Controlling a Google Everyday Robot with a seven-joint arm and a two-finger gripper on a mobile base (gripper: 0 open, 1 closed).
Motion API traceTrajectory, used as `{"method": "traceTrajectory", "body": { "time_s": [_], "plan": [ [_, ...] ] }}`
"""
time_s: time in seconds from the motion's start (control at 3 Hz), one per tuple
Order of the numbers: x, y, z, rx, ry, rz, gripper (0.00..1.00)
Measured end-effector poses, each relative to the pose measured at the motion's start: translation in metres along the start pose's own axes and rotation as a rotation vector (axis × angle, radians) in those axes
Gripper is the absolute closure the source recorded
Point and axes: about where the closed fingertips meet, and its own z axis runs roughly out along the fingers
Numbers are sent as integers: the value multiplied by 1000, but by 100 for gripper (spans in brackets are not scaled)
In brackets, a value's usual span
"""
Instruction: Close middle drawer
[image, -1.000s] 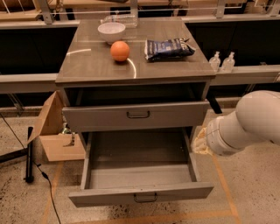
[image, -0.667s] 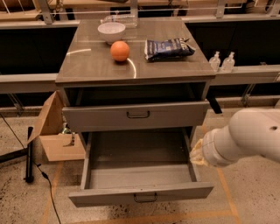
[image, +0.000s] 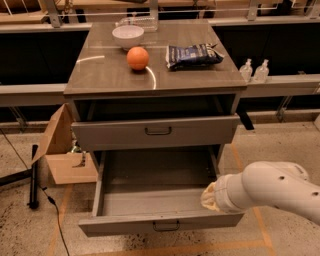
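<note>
The middle drawer (image: 160, 225) is pulled far out of the grey cabinet. Its deep tray is empty, and its flat front with a small dark loop handle (image: 165, 226) faces me. My gripper (image: 207, 196) is at the end of the white arm that comes in from the right. It is at the drawer's right front corner, just inside the tray behind the front panel. The top drawer (image: 156, 132) above it stands slightly open. The lowest drawer is hidden under the open one.
On the cabinet top (image: 100, 70) are a white bowl (image: 127, 35), an orange (image: 137, 58) and a dark snack bag (image: 192, 55). An open cardboard box (image: 64, 155) stands on the floor to the left, with a black pole and cable beside it. Two small bottles (image: 253, 70) stand on a ledge to the right.
My arm has moved left and down, bringing the gripper from beside the drawer's right wall to its right front corner. The drawer stays pulled out as before.
</note>
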Motion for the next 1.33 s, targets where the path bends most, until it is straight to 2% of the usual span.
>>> {"method": "traceTrajectory", "body": {
  "time_s": [0.33,0.67,1.0,1.33],
  "plan": [
    [-3,17,37,9,-68,-2,100],
    [-3,36,71,26,-101,-17,100],
    [10,51,93,32,-70,-27,100],
    [35,59,105,31,-10,-24,100]
  ]
}}
